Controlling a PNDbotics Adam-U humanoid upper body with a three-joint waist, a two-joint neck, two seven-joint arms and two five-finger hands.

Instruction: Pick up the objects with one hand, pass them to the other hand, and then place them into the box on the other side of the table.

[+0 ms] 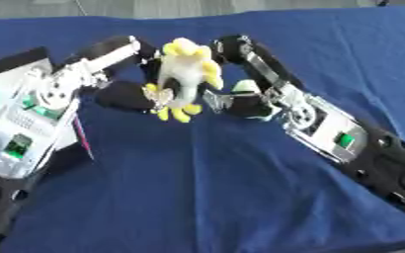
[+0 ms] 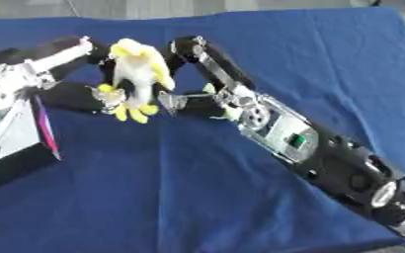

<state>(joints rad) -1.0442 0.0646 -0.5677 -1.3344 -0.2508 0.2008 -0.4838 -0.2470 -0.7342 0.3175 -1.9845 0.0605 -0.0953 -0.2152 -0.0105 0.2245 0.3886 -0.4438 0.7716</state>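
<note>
Toy bird (image 1: 187, 74) clasped between left hand (image 1: 119, 52), right hand (image 1: 233, 49).

Just a blue cloth (image 1: 206, 188) covering the whole table, a bit wrinkled toward the far side, and behind its far edge a strip of pale grey floor (image 2: 240, 5) shows

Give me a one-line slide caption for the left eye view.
Both hands, left hand and right hand, meet around a white-and-yellow plush toy above the blue tablecloth.

A table under a blue cloth (image 1: 206, 188); a box (image 2: 16, 148) rests at its left edge.
</note>
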